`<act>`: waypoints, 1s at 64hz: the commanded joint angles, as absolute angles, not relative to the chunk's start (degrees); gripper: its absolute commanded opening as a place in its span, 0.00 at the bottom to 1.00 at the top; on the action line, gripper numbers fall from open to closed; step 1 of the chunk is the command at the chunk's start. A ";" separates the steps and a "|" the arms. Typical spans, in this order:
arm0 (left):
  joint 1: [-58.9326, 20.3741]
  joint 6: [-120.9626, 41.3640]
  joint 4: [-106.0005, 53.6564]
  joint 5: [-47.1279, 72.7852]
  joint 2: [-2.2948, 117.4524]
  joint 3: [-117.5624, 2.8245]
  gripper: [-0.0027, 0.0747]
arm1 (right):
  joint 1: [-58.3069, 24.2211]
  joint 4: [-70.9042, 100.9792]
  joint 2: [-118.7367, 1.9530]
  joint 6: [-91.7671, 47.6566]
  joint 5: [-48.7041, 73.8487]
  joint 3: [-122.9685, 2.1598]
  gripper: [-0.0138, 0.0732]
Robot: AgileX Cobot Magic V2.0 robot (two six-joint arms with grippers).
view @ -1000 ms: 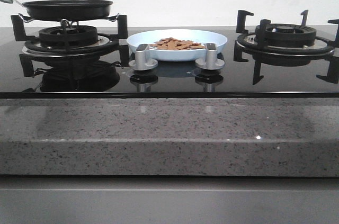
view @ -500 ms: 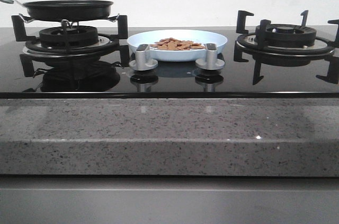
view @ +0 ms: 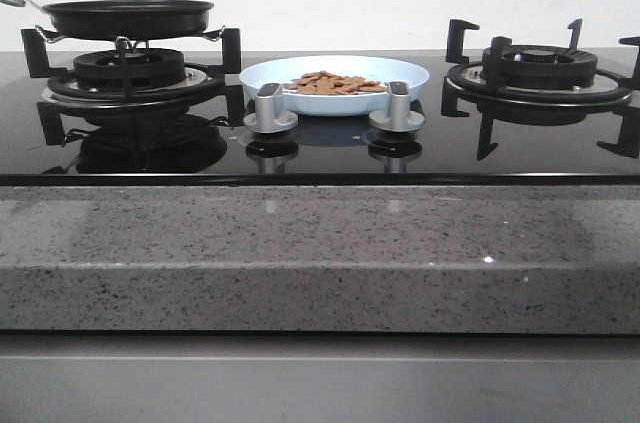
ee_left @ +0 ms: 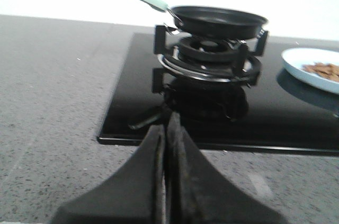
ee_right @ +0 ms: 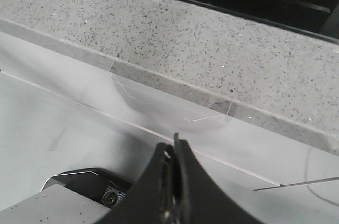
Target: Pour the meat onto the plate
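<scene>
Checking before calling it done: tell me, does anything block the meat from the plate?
Nothing visible does. The meat already lies on the plate, and the frying pan rests on the left burner.

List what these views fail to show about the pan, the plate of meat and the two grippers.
- Pan interior: hidden by its own rim in the front and left wrist views, so any leftover meat cannot be seen.
- Pan handle: cut off by the front view's left edge.
- Plate: cut off by the left wrist view's edge.
- Meat: strips too small to count.
- Left gripper and right gripper: absent from the front view.
</scene>
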State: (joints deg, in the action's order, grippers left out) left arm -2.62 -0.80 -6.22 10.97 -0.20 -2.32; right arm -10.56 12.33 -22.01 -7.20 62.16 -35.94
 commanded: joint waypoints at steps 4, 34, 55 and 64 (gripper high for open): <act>-1.64 0.00 -6.09 -2.84 -1.35 0.62 0.01 | -10.10 13.06 -22.63 -7.29 59.06 -37.18 0.08; -1.55 0.00 -3.72 -2.81 -1.35 0.53 0.01 | -10.10 13.06 -22.63 -7.29 59.25 -37.18 0.08; -1.55 0.00 -3.72 -2.81 -1.25 0.53 0.01 | -10.10 13.06 -22.63 -7.29 59.25 -37.18 0.08; -1.55 0.00 -3.72 -2.81 -1.25 0.53 0.01 | -10.10 13.06 -22.63 -7.29 59.25 -37.18 0.08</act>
